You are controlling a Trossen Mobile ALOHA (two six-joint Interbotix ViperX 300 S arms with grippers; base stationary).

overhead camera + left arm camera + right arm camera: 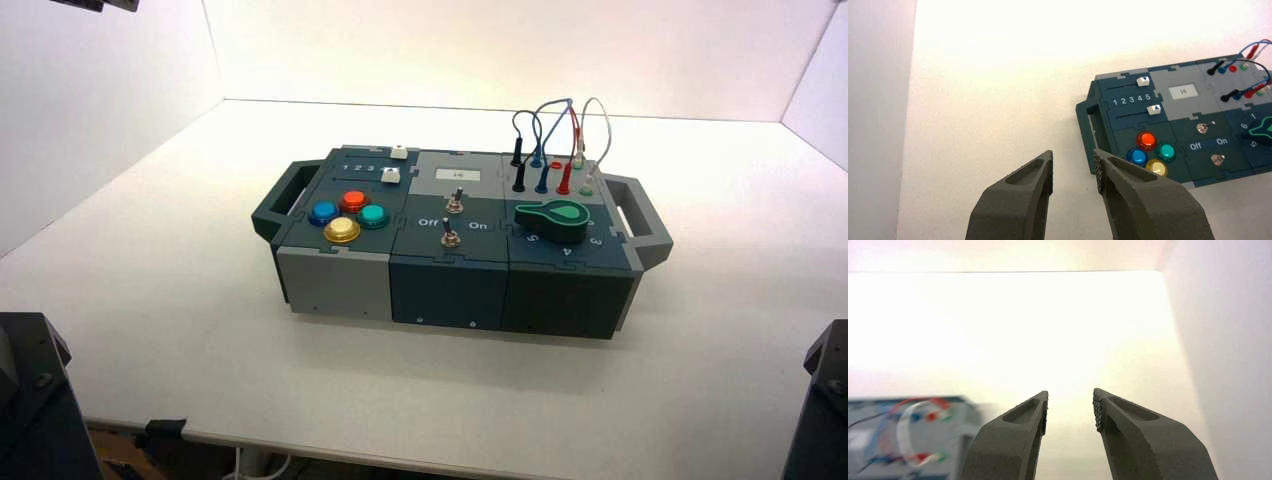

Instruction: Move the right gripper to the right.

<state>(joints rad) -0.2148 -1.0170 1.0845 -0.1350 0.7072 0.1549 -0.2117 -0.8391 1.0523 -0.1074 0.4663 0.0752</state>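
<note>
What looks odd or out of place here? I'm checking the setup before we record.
Nothing stands out. The box sits flat on the table, slightly turned, its wires plugged in. The left gripper is open beside the box's handle; the right gripper is open over bare table.

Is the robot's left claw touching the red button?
No, the left gripper hangs open above the bare table, off the box's end, apart from the red button.
</note>
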